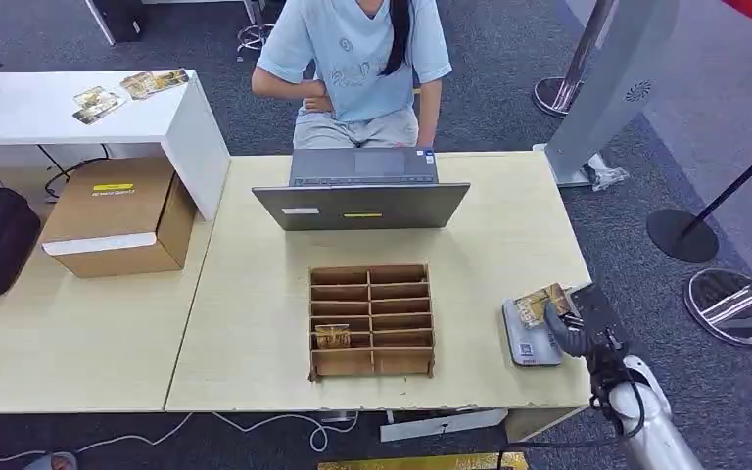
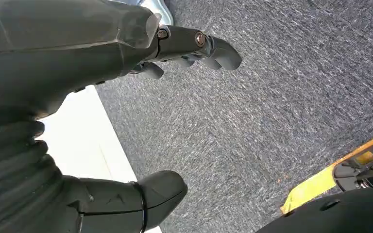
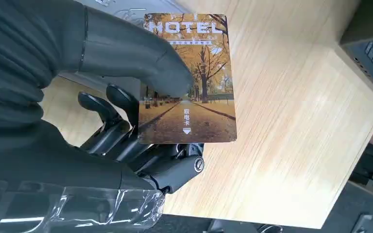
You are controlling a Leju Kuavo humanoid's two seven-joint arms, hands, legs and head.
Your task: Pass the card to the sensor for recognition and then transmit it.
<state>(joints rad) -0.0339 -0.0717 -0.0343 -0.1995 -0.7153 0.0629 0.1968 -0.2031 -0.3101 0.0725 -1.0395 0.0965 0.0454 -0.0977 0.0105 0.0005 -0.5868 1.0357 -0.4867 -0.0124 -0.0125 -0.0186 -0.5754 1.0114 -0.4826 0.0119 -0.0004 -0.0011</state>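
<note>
My right hand [image 1: 570,331] holds a hotel card [image 1: 539,304] printed with autumn trees, just above the grey sensor pad [image 1: 526,345] at the right end of the wooden table [image 1: 255,255]. In the right wrist view the card [image 3: 189,82] is pinched between the thumb [image 3: 131,53] and the darker fingers [image 3: 121,104] beneath it. My left hand [image 2: 126,58] hangs over grey carpet with its fingers apart and nothing in it.
A wooden slotted card rack [image 1: 372,319] stands mid-table with one card [image 1: 332,337] in a front-left slot. Behind it is an open laptop [image 1: 362,191] with a seated person [image 1: 357,69] beyond. A cardboard box [image 1: 117,217] sits at the left.
</note>
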